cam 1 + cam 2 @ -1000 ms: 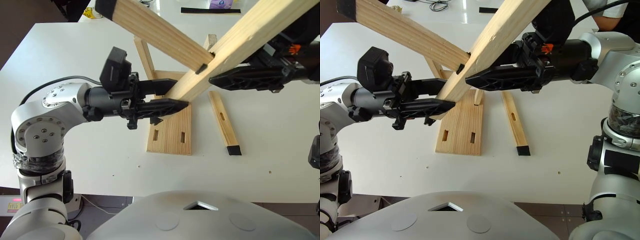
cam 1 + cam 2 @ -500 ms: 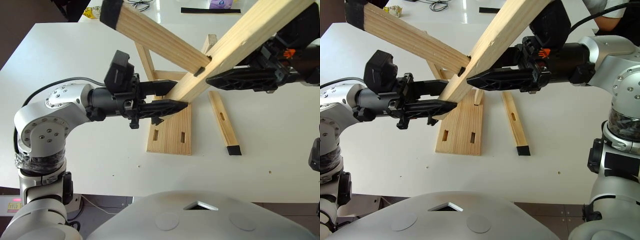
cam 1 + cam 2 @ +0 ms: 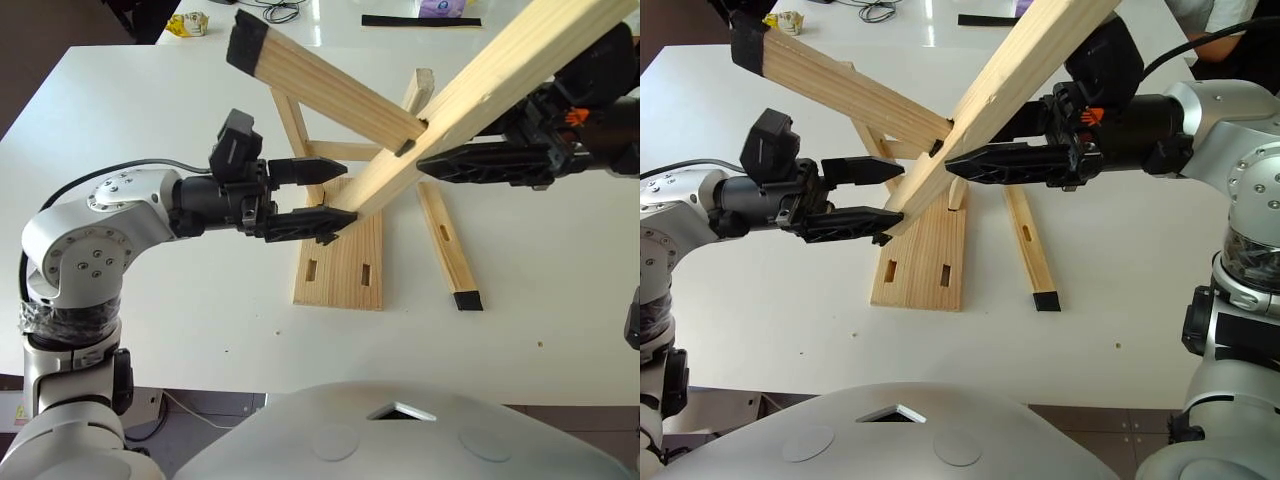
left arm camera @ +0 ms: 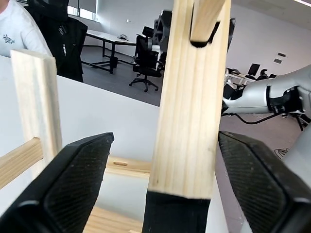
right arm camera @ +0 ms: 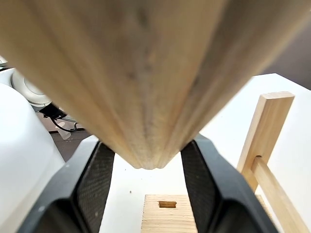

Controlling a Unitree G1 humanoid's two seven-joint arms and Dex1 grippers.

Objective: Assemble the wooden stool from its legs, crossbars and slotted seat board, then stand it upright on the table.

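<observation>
A far white tabletop (image 3: 330, 22) runs across the back of the scene; a crumpled yellow wrapper (image 3: 190, 22) lies near its left end; a tangle of dark cables (image 3: 277, 8) lies toward its middle; a flat black strip (image 3: 420, 20) lies farther right, with a purple packet (image 3: 443, 7) just behind it at the frame's edge; dark brown floor (image 3: 40, 60) shows off to the left. The left wrist view looks into an office room; a black swivel chair (image 4: 144, 51) stands beside a long desk (image 4: 114, 38); a dark monitor (image 4: 253, 69) sits farther back; grey-brown floor (image 4: 126, 92) spreads below them.
</observation>
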